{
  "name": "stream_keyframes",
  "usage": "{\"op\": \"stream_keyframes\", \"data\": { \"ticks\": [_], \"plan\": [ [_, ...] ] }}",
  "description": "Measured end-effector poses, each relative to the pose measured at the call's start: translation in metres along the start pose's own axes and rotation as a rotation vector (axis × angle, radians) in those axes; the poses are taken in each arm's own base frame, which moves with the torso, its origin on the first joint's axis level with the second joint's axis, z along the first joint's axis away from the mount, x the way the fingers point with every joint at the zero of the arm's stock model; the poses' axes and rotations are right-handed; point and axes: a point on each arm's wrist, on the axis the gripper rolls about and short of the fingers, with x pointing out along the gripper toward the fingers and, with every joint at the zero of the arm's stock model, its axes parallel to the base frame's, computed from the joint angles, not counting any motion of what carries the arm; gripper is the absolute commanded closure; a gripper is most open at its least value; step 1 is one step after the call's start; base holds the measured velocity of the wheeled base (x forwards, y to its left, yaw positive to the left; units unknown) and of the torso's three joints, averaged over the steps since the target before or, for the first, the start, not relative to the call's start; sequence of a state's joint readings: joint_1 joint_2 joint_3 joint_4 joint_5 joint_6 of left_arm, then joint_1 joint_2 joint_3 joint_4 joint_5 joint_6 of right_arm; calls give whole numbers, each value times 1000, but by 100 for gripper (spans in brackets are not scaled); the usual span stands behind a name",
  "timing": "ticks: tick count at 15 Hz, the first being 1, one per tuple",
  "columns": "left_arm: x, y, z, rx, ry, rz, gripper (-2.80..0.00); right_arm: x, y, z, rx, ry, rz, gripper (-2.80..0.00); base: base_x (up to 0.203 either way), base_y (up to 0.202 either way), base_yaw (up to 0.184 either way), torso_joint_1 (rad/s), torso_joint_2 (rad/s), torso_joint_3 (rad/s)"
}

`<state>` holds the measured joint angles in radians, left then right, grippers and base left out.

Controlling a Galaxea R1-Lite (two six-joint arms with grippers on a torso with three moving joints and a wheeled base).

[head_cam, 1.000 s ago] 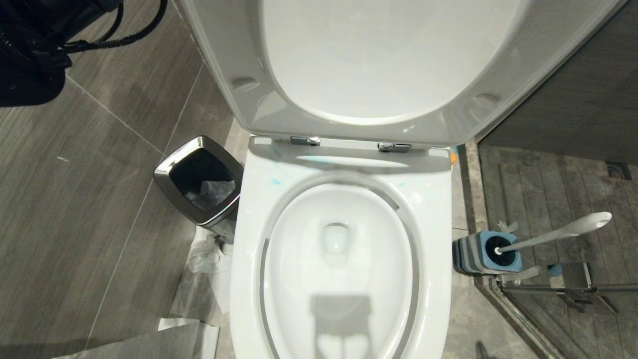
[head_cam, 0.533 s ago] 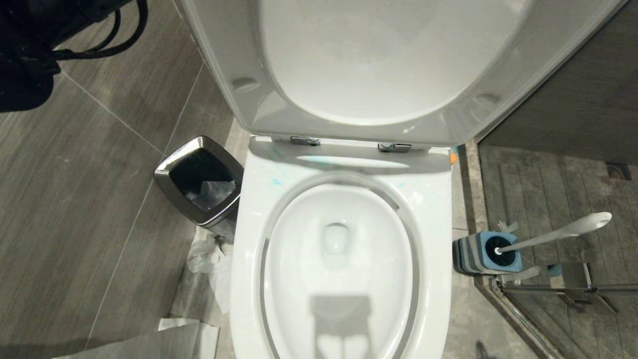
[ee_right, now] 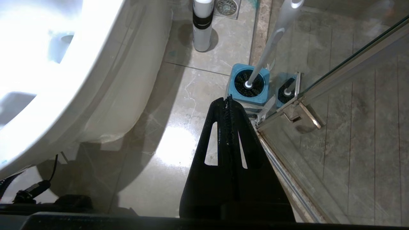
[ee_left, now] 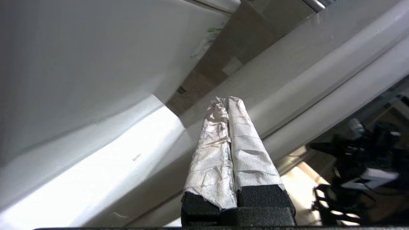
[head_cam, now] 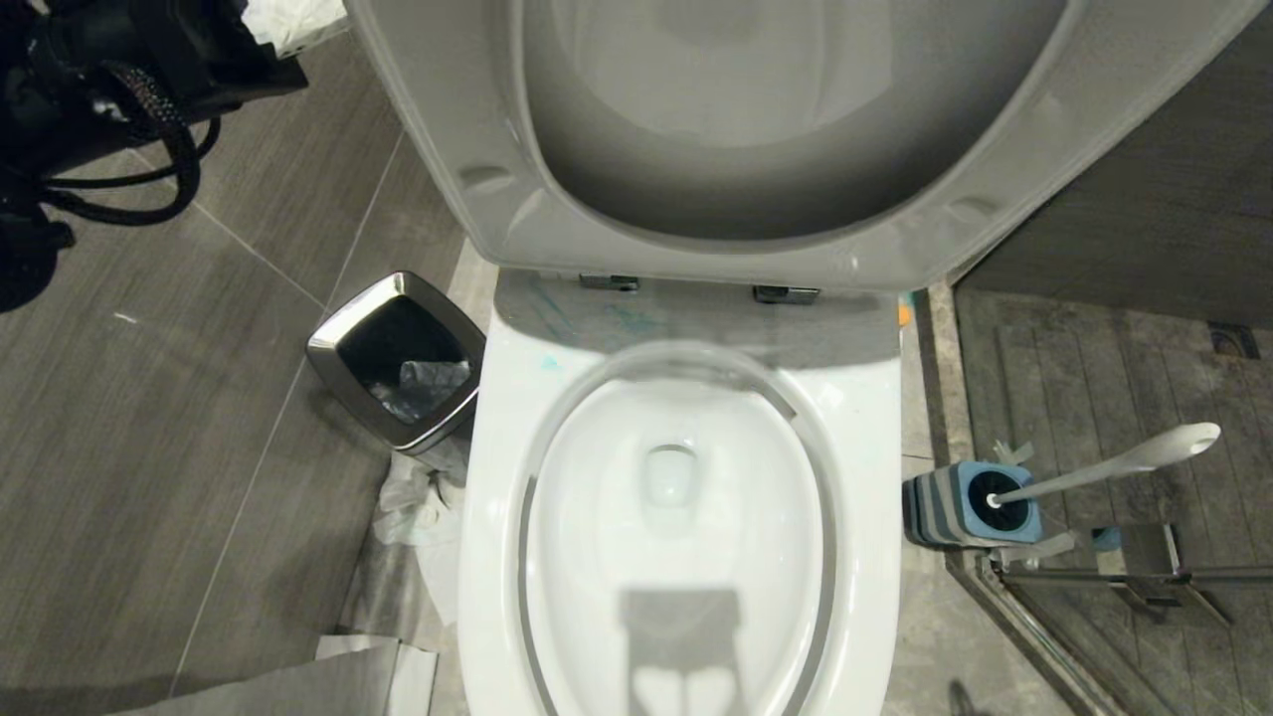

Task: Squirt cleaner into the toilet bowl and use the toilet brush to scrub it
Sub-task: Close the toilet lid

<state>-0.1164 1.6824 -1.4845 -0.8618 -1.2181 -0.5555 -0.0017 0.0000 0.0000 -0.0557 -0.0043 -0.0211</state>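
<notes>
Left arm [head_cam: 90, 89] shifted right at upper left, lowered; left gripper [ee_left: 227, 99] paper-wrapped fingers pressed together, empty, near toilet bowl [head_cam: 875, 418].

Toilet bowl [head_cam: 686, 517] at centre, lid [head_cam: 696, 119] raised behind it; trash bin [head_cam: 398, 360] on the floor [head_cam: 149, 447] just left of the bowl; toilet brush [head_cam: 1104, 467] standing in its holder [head_cam: 970, 505] on the right, near a glass door [ee_right: 351, 111].
</notes>
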Motion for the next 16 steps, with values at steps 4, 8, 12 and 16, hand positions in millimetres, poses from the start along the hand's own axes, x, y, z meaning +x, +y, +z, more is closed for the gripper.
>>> {"op": "stream_keyframes", "data": {
  "ticks": [4,8,12,16],
  "plan": [
    [-12,-23,3,-153,-9,4,0,0,0,0,0,0,0,0,0,0,0,0,0,0],
    [-23,-52,1,-183,7,5,0,0,0,0,0,0,0,0,0,0,0,0,0,0],
    [-44,-90,-19,-285,85,-21,0,0,0,0,0,0,0,0,0,0,0,0,0,0],
    [-54,-115,-6,-330,104,-24,0,0,0,0,0,0,0,0,0,0,0,0,0,0]
  ]
}}
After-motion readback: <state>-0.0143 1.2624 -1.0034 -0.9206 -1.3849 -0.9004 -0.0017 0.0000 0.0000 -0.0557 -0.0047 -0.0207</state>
